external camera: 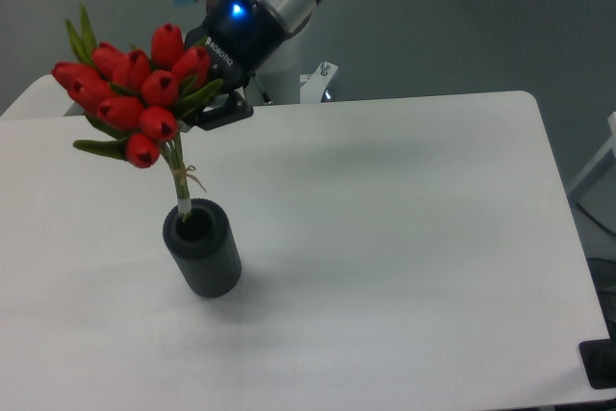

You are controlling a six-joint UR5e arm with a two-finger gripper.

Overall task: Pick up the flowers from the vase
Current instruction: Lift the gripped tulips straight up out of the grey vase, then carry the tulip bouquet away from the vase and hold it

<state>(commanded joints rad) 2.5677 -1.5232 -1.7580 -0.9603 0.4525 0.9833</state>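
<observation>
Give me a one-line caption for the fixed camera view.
Gripper lifting red tulip bunch, stem ends at the ribbed grey vase mouth.

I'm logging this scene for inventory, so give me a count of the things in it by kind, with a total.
Flower bunches: 1, the flowers, red tulips held by the gripper, stem ends at the vase mouth.
Vases: 1, the vase, dark grey.
Tables: 1, the white table.
Robot arms: 1.
Total: 4.

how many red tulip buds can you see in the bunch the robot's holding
10 buds show in the flowers: three along the left edge, four across the top beside the gripper, two in the middle, one lowest, above the vase. More may hide behind these.
</observation>
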